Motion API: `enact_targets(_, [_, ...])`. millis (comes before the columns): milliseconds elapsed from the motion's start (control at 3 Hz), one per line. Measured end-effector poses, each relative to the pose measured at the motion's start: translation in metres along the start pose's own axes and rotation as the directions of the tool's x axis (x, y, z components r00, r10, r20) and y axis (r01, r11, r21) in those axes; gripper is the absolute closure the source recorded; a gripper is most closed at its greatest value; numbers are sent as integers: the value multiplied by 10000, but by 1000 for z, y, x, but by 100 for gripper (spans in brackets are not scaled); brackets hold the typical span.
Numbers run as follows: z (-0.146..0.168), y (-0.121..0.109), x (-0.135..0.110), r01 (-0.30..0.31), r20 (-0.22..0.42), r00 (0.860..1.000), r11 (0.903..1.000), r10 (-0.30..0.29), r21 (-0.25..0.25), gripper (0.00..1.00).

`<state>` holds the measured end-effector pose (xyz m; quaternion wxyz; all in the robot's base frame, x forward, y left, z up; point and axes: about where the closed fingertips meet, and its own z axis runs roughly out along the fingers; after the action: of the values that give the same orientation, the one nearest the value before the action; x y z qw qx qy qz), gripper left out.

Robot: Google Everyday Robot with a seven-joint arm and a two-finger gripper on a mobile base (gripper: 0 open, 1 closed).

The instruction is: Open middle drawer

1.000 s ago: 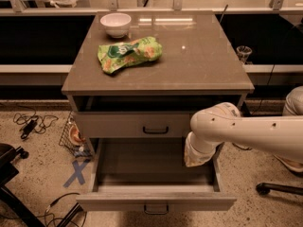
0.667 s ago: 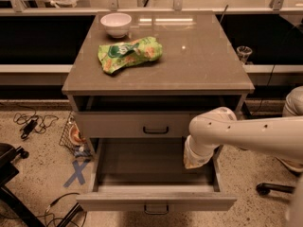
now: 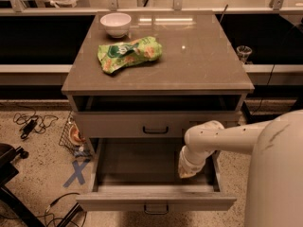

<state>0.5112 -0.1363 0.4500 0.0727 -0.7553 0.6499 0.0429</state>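
The middle drawer (image 3: 156,200) is pulled far out of the grey-taupe cabinet, with its shallow empty tray open to view and a small black bar handle (image 3: 156,207) on its front. My gripper (image 3: 188,170) hangs at the end of the white arm (image 3: 222,138), down inside the drawer's right side, close to the tray floor. The narrower drawer above (image 3: 155,125) is closed, with its handle showing. The lowest drawer is hidden under the open one.
On the cabinet top (image 3: 203,56) lie a green snack bag (image 3: 129,54) and a white bowl (image 3: 116,23). A wire basket (image 3: 73,136), cables (image 3: 31,123) and a blue X mark (image 3: 76,173) are on the floor at left. A dark chair base (image 3: 9,169) stands at far left.
The arm has shifted slightly left and down inside the open drawer. The drawer stays pulled out as before.
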Motion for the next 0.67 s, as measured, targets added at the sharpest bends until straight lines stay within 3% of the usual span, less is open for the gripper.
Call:
enact_targets(333, [24, 14, 3, -90, 208, 9997, 9990, 99, -427, 100])
enact_targets(667, [39, 51, 7, -262, 219, 9993, 9935, 288, -1110, 100])
